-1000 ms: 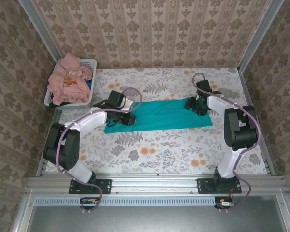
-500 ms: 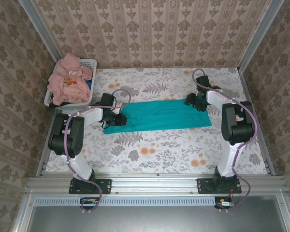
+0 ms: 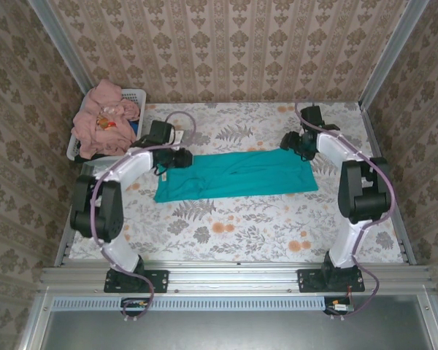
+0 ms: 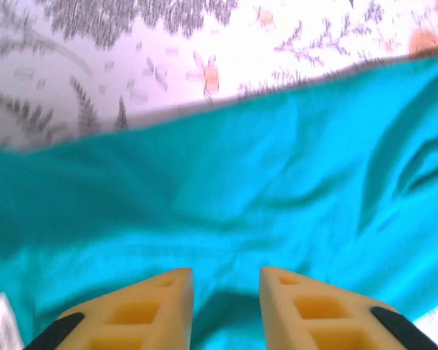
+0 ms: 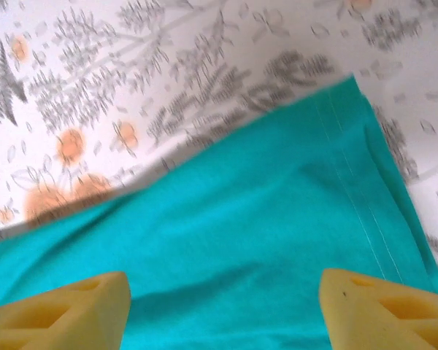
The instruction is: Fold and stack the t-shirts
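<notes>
Left gripper [image 4: 226,275] hangs slightly parted, right gripper [image 5: 223,288] spread wide, both empty over the teal shirt [image 3: 237,173], folded to a strip; pink shirts [image 3: 102,117] wait in the basket [image 3: 136,93], nothing stacked.

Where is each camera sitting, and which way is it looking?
Top external: high behind the robot, looking down at the left arm, right arm, floral table and teal-green cloth t-shirt.
Left wrist: on the left arm, looking down past the yellow left tool at that t-shirt.
Right wrist: on the right arm, past the right tool at its hemmed edge.
Shared: the t-shirt.
</notes>
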Action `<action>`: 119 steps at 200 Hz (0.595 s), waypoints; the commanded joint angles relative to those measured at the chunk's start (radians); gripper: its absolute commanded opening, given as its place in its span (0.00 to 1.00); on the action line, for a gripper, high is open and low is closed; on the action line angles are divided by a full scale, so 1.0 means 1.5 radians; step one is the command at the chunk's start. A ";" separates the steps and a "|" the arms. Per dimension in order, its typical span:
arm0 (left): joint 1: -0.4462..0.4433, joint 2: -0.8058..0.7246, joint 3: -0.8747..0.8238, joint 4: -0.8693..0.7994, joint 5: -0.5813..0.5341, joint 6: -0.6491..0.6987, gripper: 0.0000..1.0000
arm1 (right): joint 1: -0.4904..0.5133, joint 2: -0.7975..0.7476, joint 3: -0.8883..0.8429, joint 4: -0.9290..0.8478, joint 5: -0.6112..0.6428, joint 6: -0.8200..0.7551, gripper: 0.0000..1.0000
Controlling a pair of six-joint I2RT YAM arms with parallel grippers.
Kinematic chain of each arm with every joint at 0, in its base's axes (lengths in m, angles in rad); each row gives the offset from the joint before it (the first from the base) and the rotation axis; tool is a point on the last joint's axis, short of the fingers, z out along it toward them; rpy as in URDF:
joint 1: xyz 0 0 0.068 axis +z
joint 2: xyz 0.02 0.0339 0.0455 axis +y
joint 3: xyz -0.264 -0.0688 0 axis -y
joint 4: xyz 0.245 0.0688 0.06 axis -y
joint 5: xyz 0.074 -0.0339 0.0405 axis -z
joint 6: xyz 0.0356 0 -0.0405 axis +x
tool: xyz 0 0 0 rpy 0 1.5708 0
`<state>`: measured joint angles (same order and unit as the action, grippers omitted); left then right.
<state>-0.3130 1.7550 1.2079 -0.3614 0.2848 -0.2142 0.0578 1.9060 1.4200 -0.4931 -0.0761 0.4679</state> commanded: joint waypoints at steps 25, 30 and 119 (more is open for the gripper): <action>0.015 0.177 0.071 0.026 0.029 -0.024 0.27 | 0.020 0.076 0.041 -0.080 0.030 -0.014 0.70; 0.017 0.191 0.082 0.028 0.031 -0.025 0.27 | 0.025 0.071 0.032 -0.082 0.037 -0.015 0.70; 0.034 0.463 0.482 -0.051 0.139 -0.028 0.22 | 0.165 -0.155 -0.258 -0.141 0.106 0.104 0.70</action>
<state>-0.2680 2.3589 1.8088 -0.3309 0.4423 -0.2447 0.2375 1.7718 1.1061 -0.6056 0.0299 0.5419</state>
